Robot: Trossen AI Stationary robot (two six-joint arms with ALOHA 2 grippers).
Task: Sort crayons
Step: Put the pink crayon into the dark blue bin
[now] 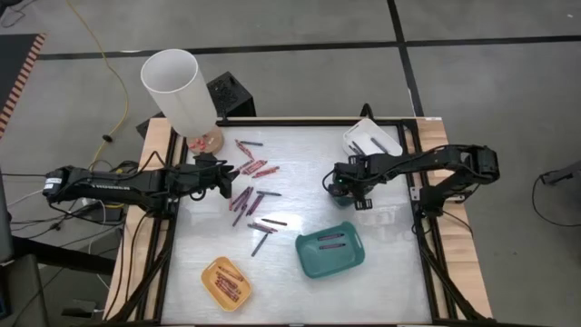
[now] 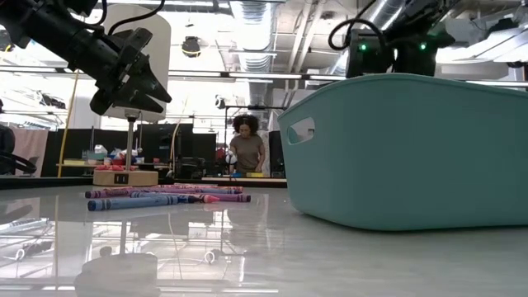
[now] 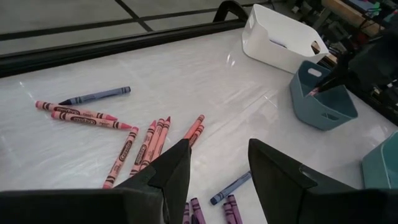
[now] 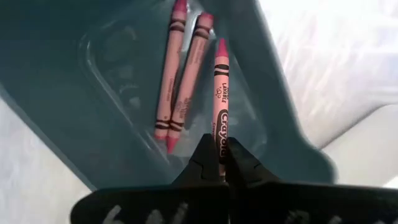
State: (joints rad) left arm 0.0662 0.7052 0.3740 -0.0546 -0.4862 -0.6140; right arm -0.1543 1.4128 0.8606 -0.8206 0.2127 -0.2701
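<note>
Loose crayons (image 1: pixel 250 186), red, pink, purple and blue-grey, lie flat in the middle of the white tabletop; they also show in the left wrist view (image 3: pixel 143 143). My left gripper (image 1: pixel 225 174) is open and empty, hovering above the left side of this scatter (image 3: pixel 217 165). My right gripper (image 1: pixel 336 186) is shut on a pink-red crayon (image 4: pixel 221 93) over a small blue-grey bin (image 3: pixel 320 99). Two pink crayons (image 4: pixel 180 74) lie on that bin's floor. My right gripper pinches the pink-red crayon's blunt end (image 4: pixel 220 142) between its two fingertips. The crayon runs on in line with the fingers, its pointed tip (image 4: pixel 221 43) away from them and slanting down into the small bin. It seems to hang clear of the bin's floor.
A white tray (image 1: pixel 372 138) stands at the far right, a teal tray (image 1: pixel 331 252) with crayons near the front middle, and a yellow tray (image 1: pixel 225 283) with crayons at the near left. A tall white cylinder (image 1: pixel 180 89) stands at the far left corner. A person (image 2: pixel 246 148) stands far behind the table.
</note>
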